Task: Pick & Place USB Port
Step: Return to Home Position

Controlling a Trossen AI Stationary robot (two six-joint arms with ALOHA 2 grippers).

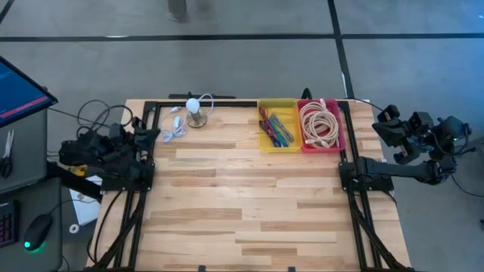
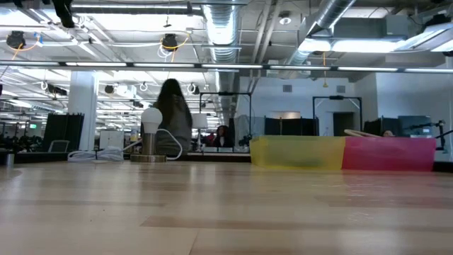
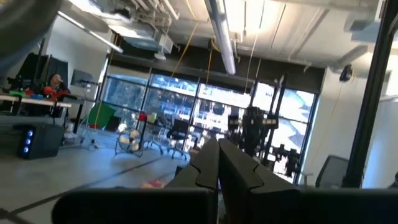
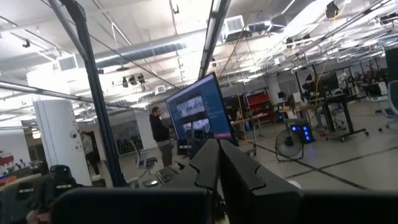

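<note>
1. Left arm (image 1: 106, 151): raised at the table's left edge, outside the frame rail. Nothing is under it on the table (image 1: 249, 211).
2. Left gripper (image 3: 217, 149): fingers pressed together along their length and clenched on nothing. It is tilted up toward the room's windows and ceiling.
3. Right arm (image 1: 416, 143): folded off the table's right edge, beyond the rail.
4. Right gripper (image 4: 217, 149): fingers closed flat against each other, empty. It faces a monitor (image 4: 200, 115) out in the room.
5. Yellow bin (image 1: 277, 125): at the table's far edge, right of centre. It holds a loose bundle of coloured cables (image 1: 276, 130), with blue, pink and red strands visible, all inside the walls.
6. Red bin (image 1: 340, 128): touching the yellow bin's right side. A pale coil (image 1: 319, 125) of cable lies in it and fills most of the floor.
7. Low view: the yellow bin (image 2: 297, 152) and red bin (image 2: 389, 154) stand side by side, and their contents are mostly hidden by the walls.
8. Lamp (image 1: 195, 109): a white bulb upright on a round base, left of the bins near the far edge. Its white cord (image 1: 175, 128) trails leftward in loops.
9. Room: a person (image 2: 173, 117) is behind the lamp in the low view, and another (image 4: 160, 134) stands by the monitor.
</note>
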